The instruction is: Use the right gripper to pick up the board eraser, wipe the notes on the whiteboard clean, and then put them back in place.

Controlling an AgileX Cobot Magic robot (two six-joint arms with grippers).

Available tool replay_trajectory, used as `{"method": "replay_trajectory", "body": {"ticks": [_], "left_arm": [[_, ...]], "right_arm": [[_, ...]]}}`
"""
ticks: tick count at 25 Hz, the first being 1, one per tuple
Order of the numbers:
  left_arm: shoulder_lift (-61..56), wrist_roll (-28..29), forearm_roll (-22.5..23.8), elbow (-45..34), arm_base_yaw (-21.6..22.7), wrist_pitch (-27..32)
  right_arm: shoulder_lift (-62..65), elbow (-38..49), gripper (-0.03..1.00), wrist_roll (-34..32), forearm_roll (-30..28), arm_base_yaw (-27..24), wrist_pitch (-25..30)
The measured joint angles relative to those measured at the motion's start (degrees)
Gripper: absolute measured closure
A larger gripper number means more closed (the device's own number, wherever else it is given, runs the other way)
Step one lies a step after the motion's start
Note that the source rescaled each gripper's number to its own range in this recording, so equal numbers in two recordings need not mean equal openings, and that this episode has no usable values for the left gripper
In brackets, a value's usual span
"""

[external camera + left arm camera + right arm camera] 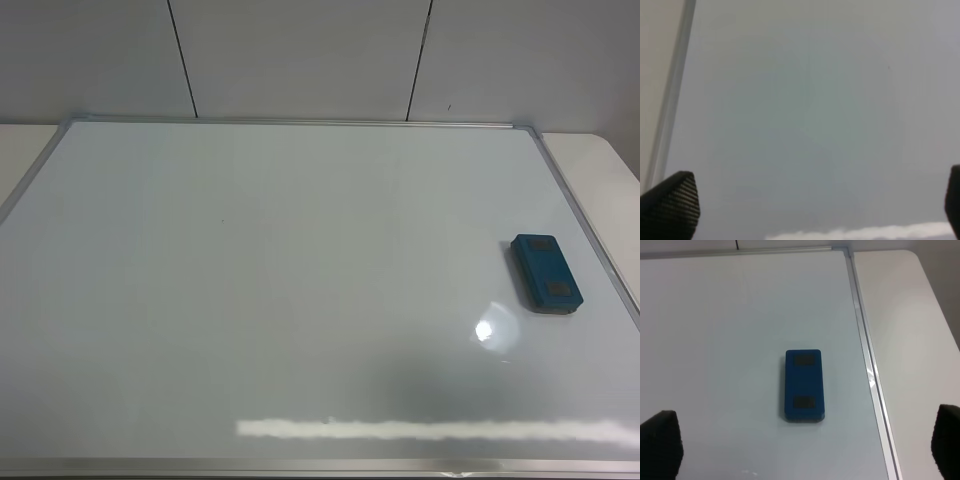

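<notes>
Board eraser (pixel 546 274) lay flat on the whiteboard (pixel 280 290) at the right of the high view, a little below mid-height, near the silver frame but apart from it; teal block, two dark grey patches facing up; nothing touched it. In the right wrist view the eraser (pixel 804 385) sat mid-frame, beside the frame strip; right gripper (pixel 805 450) showed only as two black fingertips (pixel 659 444) in the lower corners, spread wide, holding nothing. Board surface read clean white; no red scribble could be made out; glare streak along the lower edge of the high view. Left gripper (pixel 810 205) over bare board; fingers (pixel 671 206) far apart, empty. White table (pixel 610 180) at the right edge.
</notes>
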State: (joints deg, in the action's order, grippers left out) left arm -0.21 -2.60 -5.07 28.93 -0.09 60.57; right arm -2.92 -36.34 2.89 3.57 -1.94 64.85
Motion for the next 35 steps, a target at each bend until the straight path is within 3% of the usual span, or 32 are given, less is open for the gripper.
{"method": "replay_trajectory", "body": {"ticks": [7,16,24,35], "left_arm": [[0.0,0.0,0.0,0.0,0.0,0.0],[0.0,0.0,0.0,0.0,0.0,0.0],[0.0,0.0,0.0,0.0,0.0,0.0],[0.0,0.0,0.0,0.0,0.0,0.0]], "right_arm": [[0.6,4.5,-0.03,0.0,-0.4,0.0,-0.2],[3.0,6.6,-0.03,-2.1,-5.0,0.3,-1.5],[3.0,6.6,-0.03,-6.5,-8.9,5.1,-1.6],[3.0,6.6,-0.03,-7.0,-8.9,2.7,-1.7]]}}
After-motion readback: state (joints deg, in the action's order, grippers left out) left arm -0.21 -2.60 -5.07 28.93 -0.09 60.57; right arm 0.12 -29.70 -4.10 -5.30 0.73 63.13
